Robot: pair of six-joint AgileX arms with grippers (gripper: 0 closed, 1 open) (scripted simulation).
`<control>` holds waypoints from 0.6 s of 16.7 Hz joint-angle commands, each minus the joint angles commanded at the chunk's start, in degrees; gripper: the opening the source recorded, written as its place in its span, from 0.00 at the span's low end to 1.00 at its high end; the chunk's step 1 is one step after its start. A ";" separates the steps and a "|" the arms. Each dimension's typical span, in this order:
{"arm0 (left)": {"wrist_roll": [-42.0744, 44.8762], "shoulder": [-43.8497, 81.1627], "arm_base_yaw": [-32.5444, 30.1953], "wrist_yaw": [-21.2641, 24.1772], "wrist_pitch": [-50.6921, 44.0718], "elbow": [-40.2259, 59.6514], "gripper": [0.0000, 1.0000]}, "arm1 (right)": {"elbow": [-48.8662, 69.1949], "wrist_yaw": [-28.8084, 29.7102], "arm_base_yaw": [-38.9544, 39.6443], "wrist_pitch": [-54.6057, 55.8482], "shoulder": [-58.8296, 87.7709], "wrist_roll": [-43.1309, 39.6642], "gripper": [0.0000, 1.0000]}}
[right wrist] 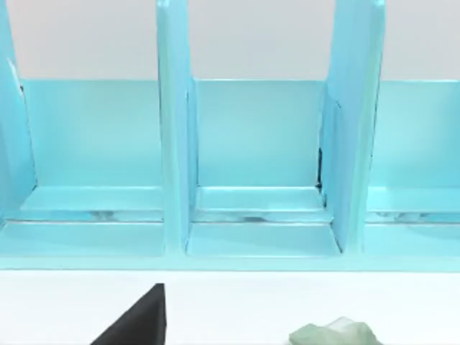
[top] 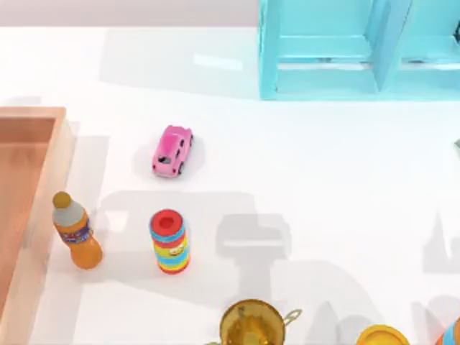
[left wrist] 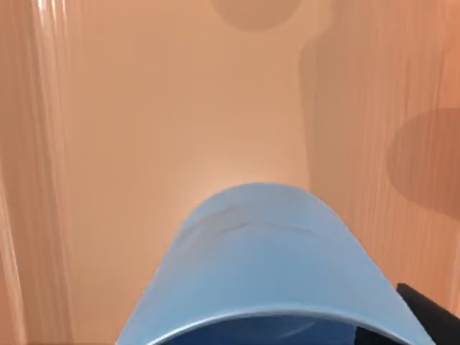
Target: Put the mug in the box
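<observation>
The left wrist view looks straight down past the mug, a plain blue cup close under the camera, with the wood-grain floor of the box spread beneath it. A dark edge of the left gripper shows at the mug's side. By its place under the wrist the mug looks held in the left gripper, though how wide the jaws stand I cannot tell. The mug hangs over the box's inside, and whether it touches the floor yet is unclear.

So the step in hand is, I judge, the placing: the next move calls for lowering until the base rests flat, then letting go and lifting straight up (a tilted release could tip the cup).

The right arm is idle, its wrist view facing the cyan shelf frame; a black wedge there is likely part of its gripper, state unknown.

The top view has one box at the left edge, one orange drink bottle, one striped can, one pink toy car, one golden cup, one shelf frame.
</observation>
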 joint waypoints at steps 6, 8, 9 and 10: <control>0.59 -0.27 0.34 -0.15 0.21 -0.45 0.00 | 0.00 0.00 0.00 0.00 0.00 0.00 1.00; 0.96 -0.07 0.75 -0.06 2.32 -2.61 0.00 | 0.00 0.00 0.00 0.00 0.00 0.00 1.00; 1.16 0.14 0.98 0.01 4.27 -4.24 0.00 | 0.00 0.00 0.00 0.00 0.00 0.00 1.00; 1.36 0.35 1.18 0.09 6.64 -6.05 0.00 | 0.00 0.00 0.00 0.00 0.00 0.00 1.00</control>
